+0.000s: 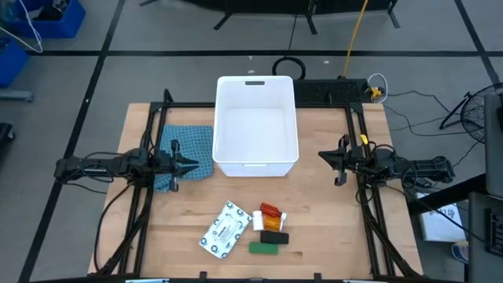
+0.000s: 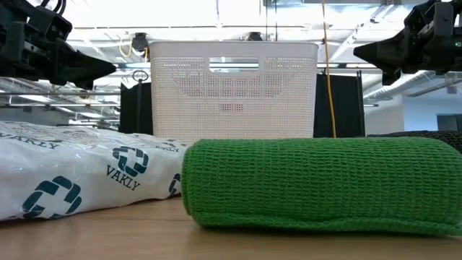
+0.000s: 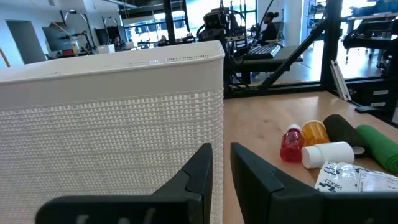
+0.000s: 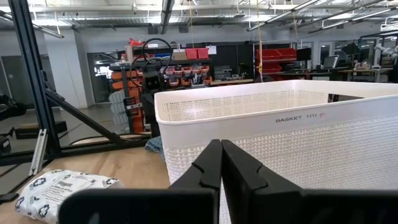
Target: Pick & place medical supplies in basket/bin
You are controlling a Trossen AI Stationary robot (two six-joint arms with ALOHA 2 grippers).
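You are starting with nothing picked, so reach the left end effector (image 1: 191, 166), fingers slightly apart, toward the supplies (image 1: 245, 229) at 6 o'clock from the basket (image 1: 256, 161), while the right end effector (image 1: 324, 156) is waiting closed.

A blue-green patterned cloth (image 1: 191, 156) lies on the wooden table (image 1: 330, 228); blue crates (image 1: 47, 20) stand on the floor.

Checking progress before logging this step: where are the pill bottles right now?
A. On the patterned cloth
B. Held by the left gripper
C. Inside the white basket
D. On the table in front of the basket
D: the pill bottles lie on the table, and the basket holds nothing.
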